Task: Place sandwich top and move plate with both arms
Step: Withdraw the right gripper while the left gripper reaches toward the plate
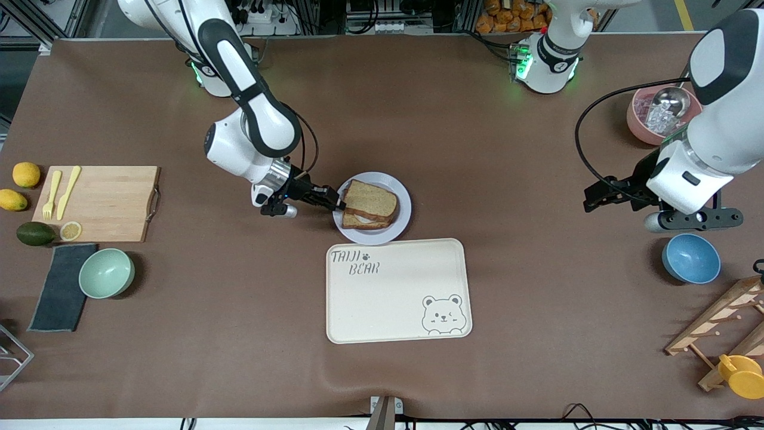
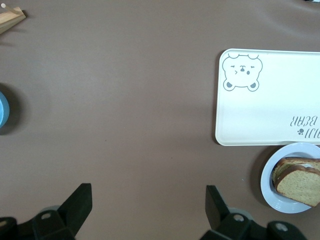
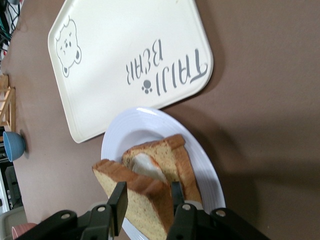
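Observation:
The sandwich top lies tilted on a lower slice bearing egg white, both on the pale round plate. My right gripper is at the plate's rim toward the right arm's end. Its fingers are part open above and beside the sandwich, clear of the top slice. My left gripper hangs open over bare table near the left arm's end, with nothing in it. The plate and sandwich top show at the edge of the left wrist view.
A cream bear tray lies just nearer the front camera than the plate. A blue bowl, a pink bowl and a wooden rack are at the left arm's end. A cutting board and a green bowl are at the right arm's end.

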You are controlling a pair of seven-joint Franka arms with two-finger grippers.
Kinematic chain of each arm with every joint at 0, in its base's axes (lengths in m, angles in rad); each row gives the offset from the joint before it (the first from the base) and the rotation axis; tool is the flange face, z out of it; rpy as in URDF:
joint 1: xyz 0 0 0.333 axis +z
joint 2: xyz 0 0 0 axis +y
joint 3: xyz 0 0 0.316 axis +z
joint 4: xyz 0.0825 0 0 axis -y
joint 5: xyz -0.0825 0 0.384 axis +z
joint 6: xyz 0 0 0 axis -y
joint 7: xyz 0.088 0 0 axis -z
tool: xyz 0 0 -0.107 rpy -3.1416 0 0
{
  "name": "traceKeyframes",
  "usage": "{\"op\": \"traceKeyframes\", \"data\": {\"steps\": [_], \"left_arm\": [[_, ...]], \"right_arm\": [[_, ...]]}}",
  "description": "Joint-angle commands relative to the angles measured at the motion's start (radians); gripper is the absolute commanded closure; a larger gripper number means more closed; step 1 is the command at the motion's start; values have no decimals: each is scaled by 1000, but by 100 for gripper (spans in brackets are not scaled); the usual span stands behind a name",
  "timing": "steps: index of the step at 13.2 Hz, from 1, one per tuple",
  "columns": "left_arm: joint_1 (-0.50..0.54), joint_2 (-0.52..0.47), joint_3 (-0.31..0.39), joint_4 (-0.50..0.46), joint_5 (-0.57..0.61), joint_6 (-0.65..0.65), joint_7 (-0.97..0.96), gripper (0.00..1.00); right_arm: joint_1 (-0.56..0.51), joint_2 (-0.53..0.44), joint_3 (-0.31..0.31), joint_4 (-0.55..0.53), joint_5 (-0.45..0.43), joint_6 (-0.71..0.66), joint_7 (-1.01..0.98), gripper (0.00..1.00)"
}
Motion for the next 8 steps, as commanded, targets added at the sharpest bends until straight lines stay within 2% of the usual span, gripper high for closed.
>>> {"op": "traceKeyframes", "data": {"steps": [1, 4, 7, 8], "left_arm": [[-31, 8, 0, -16, -20, 30, -108, 0], [-27, 30, -32, -50, -60, 80, -125, 0], [-16, 31, -35, -154, -254, 202, -121, 0], [-19, 37, -35, -177, -287, 225, -97, 0]], "right_arm": [[-62, -10, 6, 15, -60, -50, 9, 59], [-151, -8, 4, 46, -186, -162, 48, 58], [-221, -8, 4, 118, -420, -262, 229, 55], [-247, -7, 6, 140, -468, -298, 257, 54]]}}
